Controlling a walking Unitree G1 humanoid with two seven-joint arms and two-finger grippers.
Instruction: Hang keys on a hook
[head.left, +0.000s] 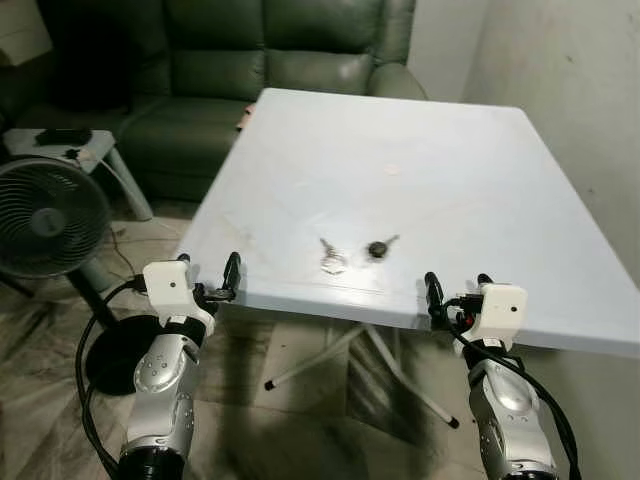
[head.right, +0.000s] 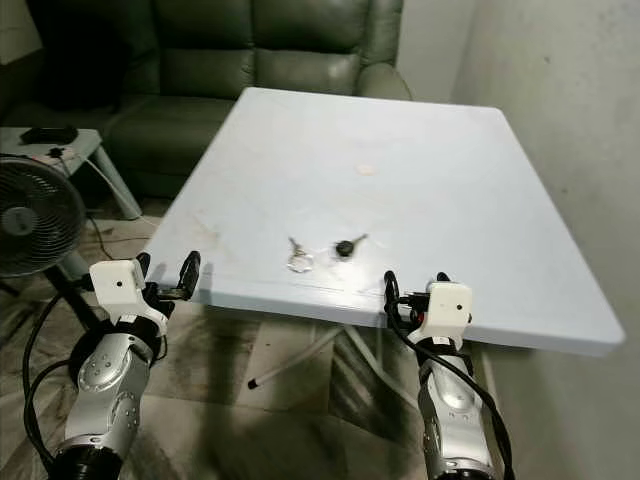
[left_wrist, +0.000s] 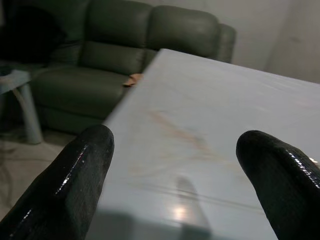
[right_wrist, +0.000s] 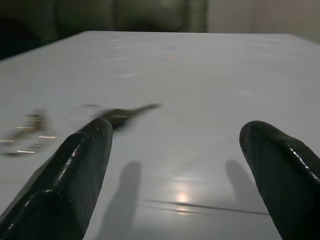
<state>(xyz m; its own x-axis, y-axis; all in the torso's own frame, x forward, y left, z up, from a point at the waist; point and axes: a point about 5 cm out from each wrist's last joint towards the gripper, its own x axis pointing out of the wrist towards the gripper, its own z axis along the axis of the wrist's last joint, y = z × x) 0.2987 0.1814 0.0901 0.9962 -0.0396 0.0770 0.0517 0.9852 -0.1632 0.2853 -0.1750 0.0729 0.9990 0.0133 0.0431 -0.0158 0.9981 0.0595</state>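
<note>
A: Both arms nearest cam. Left pincer (head.left: 212, 277) at approx 8 o'clock, fingers spread, nothing betw. them, just off the near-left corner of the tabletop (head.left: 480, 170).
B: Right pincer (head.left: 456, 290)?
A: Approx 5 o'clock, at the near edge, fingers apart, released, nothing held.
B: Keys?
A: Silver keys (head.left: 331, 260) on a ring lie flat on the tabletop near its front edge, dead centre, betw. the two pincers. Dark-headed key (head.left: 379, 247) just beside, toward 3 o'clock, apart from the ring.
B: Surroundings?
A: Green sofa (head.left: 270, 60) at 12 o'clock behind the tabletop; black fan (head.left: 45, 215) at 9 o'clock on the floor.
</note>
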